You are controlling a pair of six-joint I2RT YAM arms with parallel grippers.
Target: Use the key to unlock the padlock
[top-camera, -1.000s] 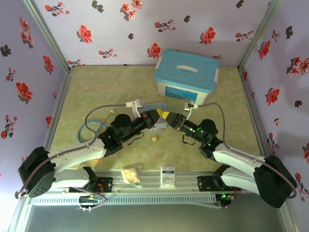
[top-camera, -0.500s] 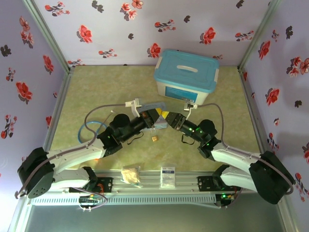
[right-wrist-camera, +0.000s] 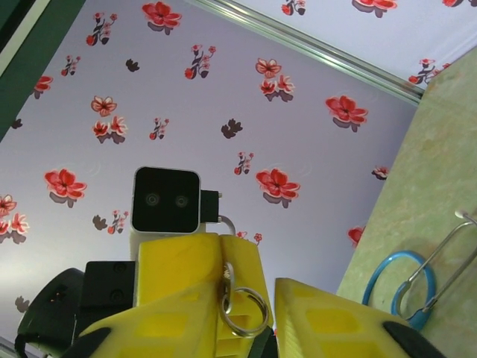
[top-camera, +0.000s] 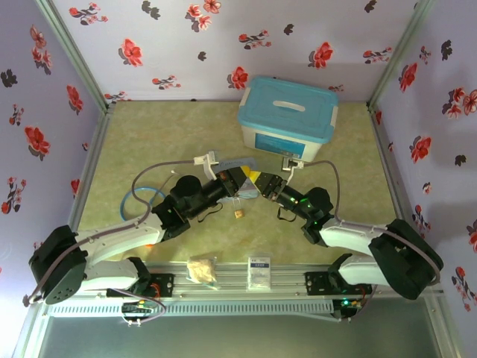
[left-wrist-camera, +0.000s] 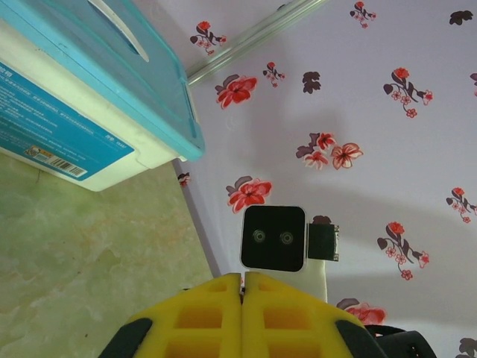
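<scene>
tiny brass padlock [top-camera: 238, 214] down at the bench [top-camera: 149, 142], judged hard, smooth, light, apt to skid, best pinched across its flat body; just beyond, left tool [left-wrist-camera: 243, 291] clamped on what seems the thin stiff key [right-wrist-camera: 226, 277], ring [right-wrist-camera: 243, 309] dangling, right tool [right-wrist-camera: 248, 313] parted beside it.

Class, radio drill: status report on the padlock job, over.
Left gripper shut, facing right gripper, whose grip is unclear. Key ring dangles between them. Padlock lies on table nearby, untouched. Blue-lidded box behind, apart.
</scene>
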